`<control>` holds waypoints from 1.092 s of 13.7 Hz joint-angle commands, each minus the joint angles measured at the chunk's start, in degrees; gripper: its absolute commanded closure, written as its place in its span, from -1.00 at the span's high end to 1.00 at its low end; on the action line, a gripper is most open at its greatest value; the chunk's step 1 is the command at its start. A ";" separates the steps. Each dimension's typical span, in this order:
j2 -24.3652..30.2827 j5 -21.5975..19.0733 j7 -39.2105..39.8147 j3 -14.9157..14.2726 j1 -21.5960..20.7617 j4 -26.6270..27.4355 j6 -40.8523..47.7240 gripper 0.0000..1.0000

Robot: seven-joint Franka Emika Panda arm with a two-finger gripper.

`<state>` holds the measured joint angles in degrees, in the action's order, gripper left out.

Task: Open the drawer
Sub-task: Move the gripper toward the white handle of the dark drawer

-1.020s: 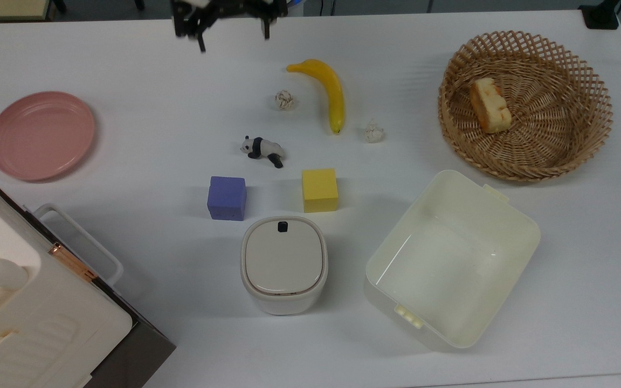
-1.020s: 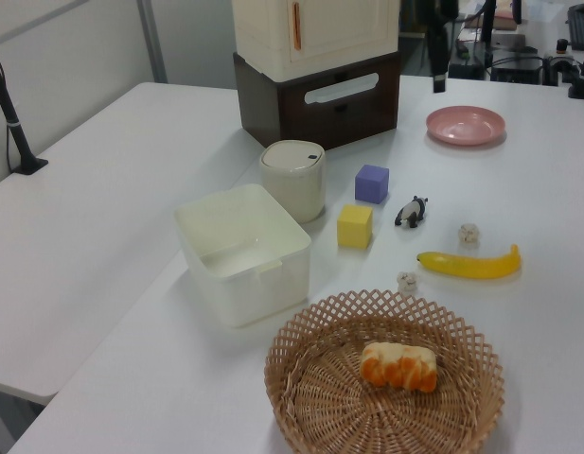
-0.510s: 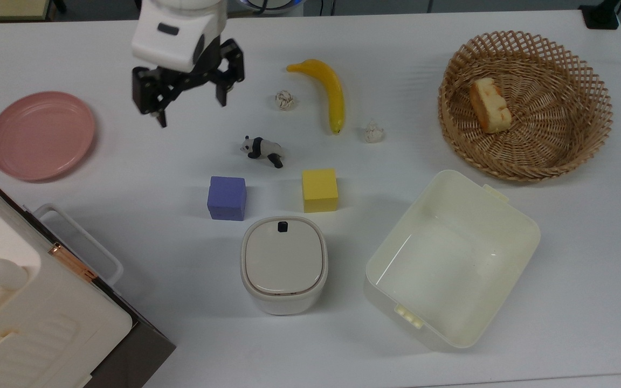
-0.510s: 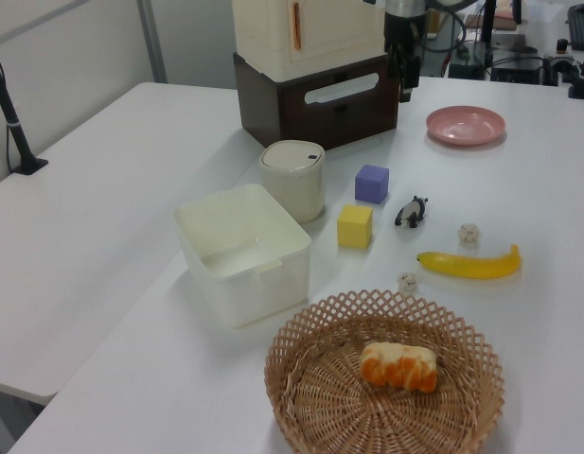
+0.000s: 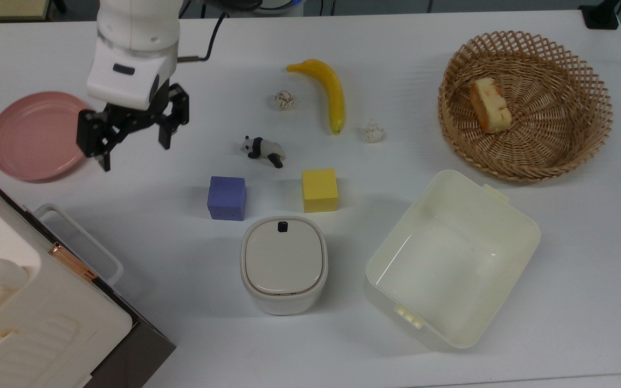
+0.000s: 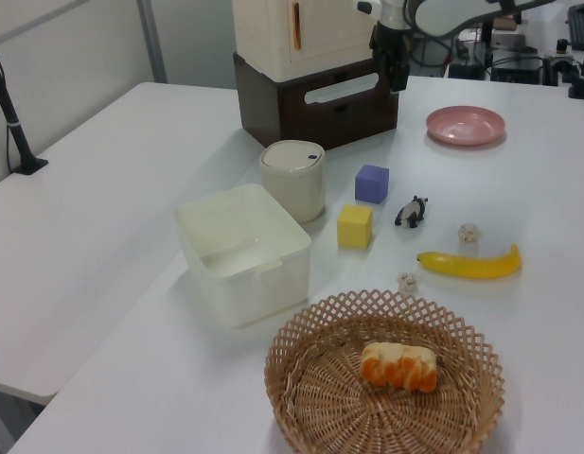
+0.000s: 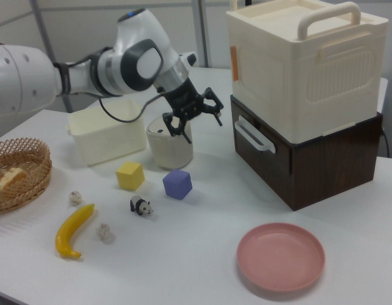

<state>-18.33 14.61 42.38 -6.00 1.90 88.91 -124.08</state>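
Down and across comes the gripper [image 5: 130, 137], swinging from the table's far edge toward the top view's left, fingers spread wide and empty! It hangs above the white table [image 5: 181, 323] just beside the pink plate [image 5: 30, 134]. The drawer [image 7: 291, 162] sits shut at the bottom of the cream cabinet [image 7: 304, 63], in the table's corner at the top view's lower left. Its white loop handle [image 5: 81, 237] lies further toward that corner from the gripper, long axis running level along the dark front panel, so the fingers probably need to straddle it crosswise. The gripper rides roughly a quarter of a metre above the table. Open table lies between; the purple block [image 5: 227, 198] stands clear. Behind, an office with desks.
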 commanded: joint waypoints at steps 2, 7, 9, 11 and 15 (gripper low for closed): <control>-4.34 6.38 2.00 0.29 2.93 0.47 -10.98 0.98; -8.03 13.33 1.57 0.29 4.25 0.30 -18.73 0.94; -8.82 13.78 1.30 0.29 4.25 0.04 -20.76 0.94; -9.70 14.04 1.30 0.20 4.25 -0.14 -22.60 0.92; -11.73 16.15 1.30 0.03 4.25 -0.32 -26.03 0.74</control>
<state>-28.82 29.04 43.26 -5.91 5.94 88.95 -147.84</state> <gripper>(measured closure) 0.070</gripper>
